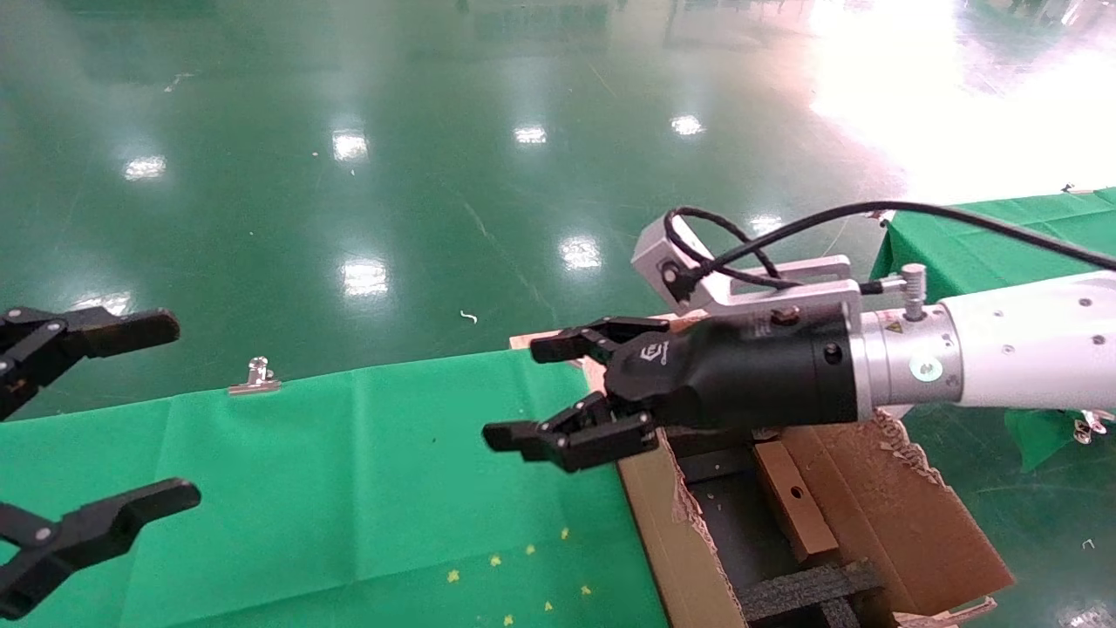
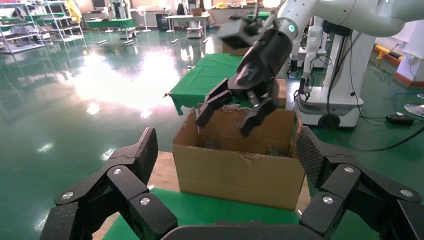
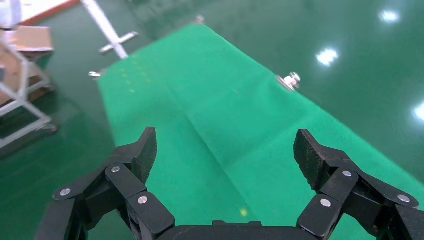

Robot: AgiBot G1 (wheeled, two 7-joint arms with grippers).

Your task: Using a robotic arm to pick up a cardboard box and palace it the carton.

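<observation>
The white robotic arm reaches in from the right. Its black right gripper hangs open and empty over the carton's near-left edge, above the green cloth. The large brown carton stands at the lower right, with ragged flaps and black foam inside. The small cardboard box, with a round hole showing, rests inside the carton beside the foam. In the left wrist view the carton sits ahead with the right gripper above it. My left gripper stays open at the far left, holding nothing.
A green cloth covers the table, held by a metal clip at its far edge. Another green-covered table stands behind the carton. A glossy green floor surrounds everything. A white robot base stands beyond the carton.
</observation>
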